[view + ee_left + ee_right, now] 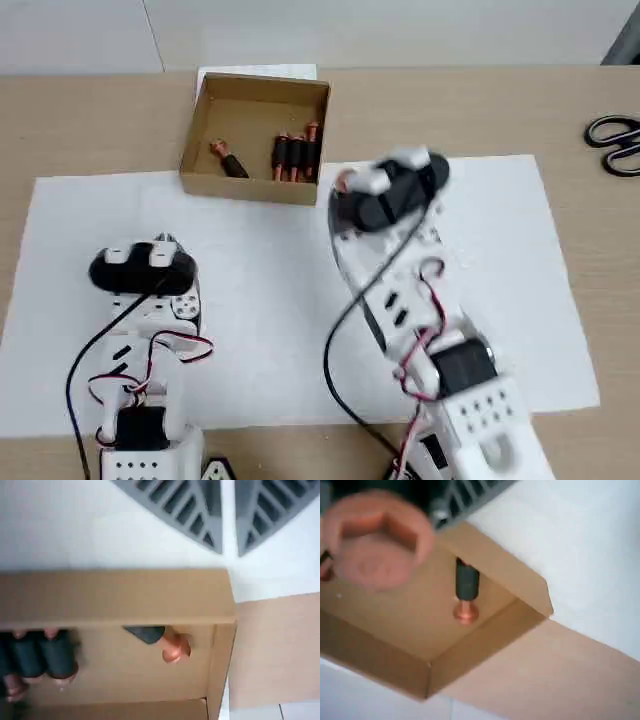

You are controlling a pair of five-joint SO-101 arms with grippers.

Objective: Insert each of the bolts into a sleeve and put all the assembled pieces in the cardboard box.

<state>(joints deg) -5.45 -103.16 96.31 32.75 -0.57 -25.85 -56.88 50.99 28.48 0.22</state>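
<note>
1. Holding a bolt by its shank, the right end effector sits beside the near right corner of the cardboard box. The copper head faces the wrist camera. A black sleeve is on it.
2. Four assembled pieces lie in the box: a group of three side by side toward the right wall, and a lone piece apart on the left.
3. The left end effector is drawn in narrow, with only a thin slit between the fingers, and holds nothing. It is above the paper sheet, well short of the box.
4. Likely risk: the held bolt appears to be at the wall rather than over the box floor. Letting go here could drop it on the rim or out onto the paper.
5. Likely risk: the box looks light and sits loose on the bench, so a nudge against its corner could slide it.
6. Likely risk: a drop from height could land on the group of three and scatter them.
7. Scissors lie far off at the right edge, out of the way.
</note>
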